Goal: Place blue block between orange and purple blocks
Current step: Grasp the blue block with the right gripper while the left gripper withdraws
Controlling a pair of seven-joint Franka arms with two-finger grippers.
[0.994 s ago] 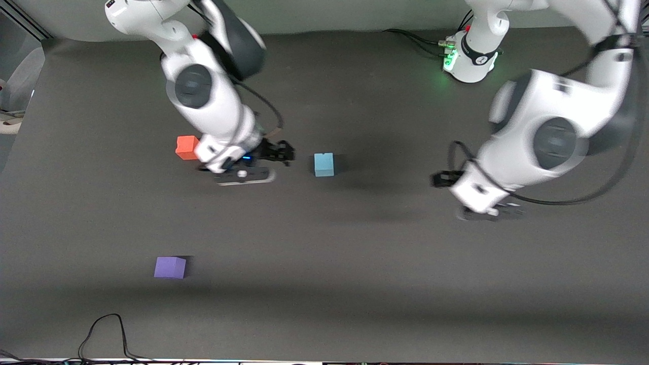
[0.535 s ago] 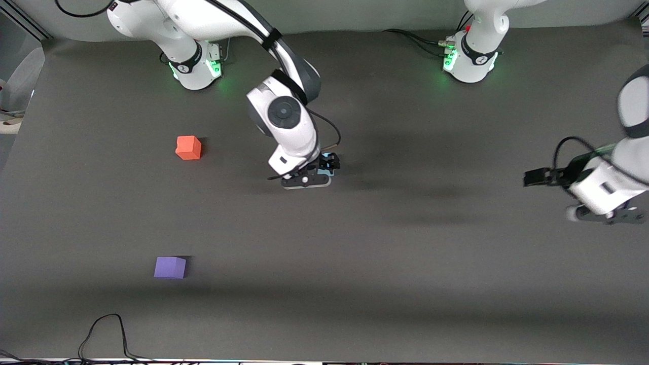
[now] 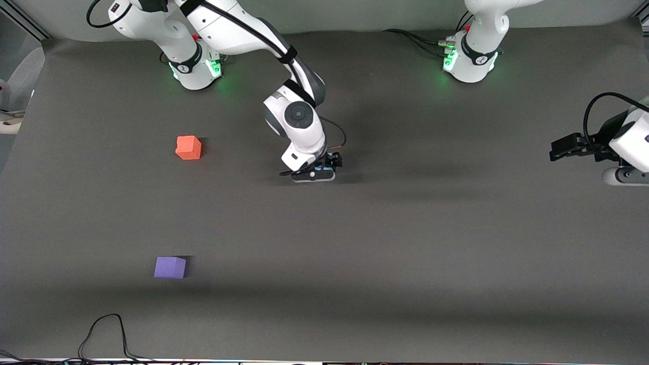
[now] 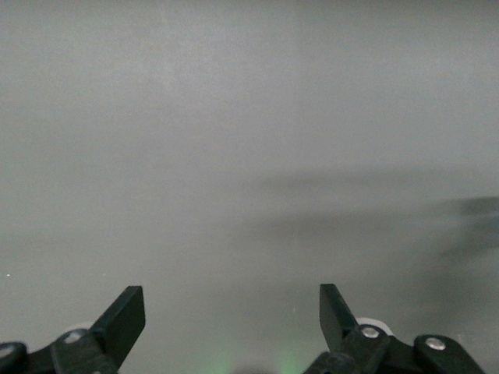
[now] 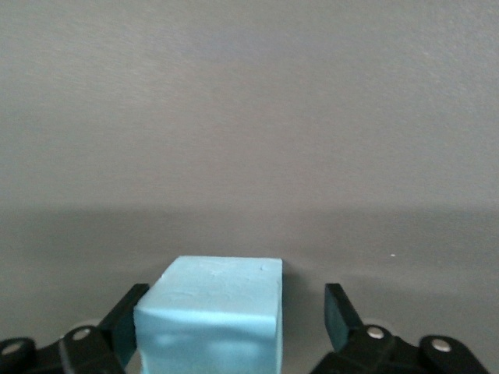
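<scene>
The blue block [image 5: 210,319] sits on the dark table between the open fingers of my right gripper [image 5: 234,302]. One finger is close against it and the other stands apart from it. In the front view my right gripper [image 3: 328,165] is low at mid-table and hides most of the block. The orange block [image 3: 188,147] lies toward the right arm's end. The purple block [image 3: 170,267] lies nearer the front camera than the orange one. My left gripper [image 3: 562,148] is open and empty at the left arm's end; its wrist view [image 4: 231,302] shows only bare table.
The dark grey mat [image 3: 405,243] covers the table. A black cable [image 3: 104,329] loops at the edge nearest the front camera. The two arm bases [image 3: 195,66] [image 3: 469,58] stand along the edge farthest from that camera.
My right gripper moved from beside the orange block to the blue block and came down around it. My left arm swung away toward its own end of the table.
</scene>
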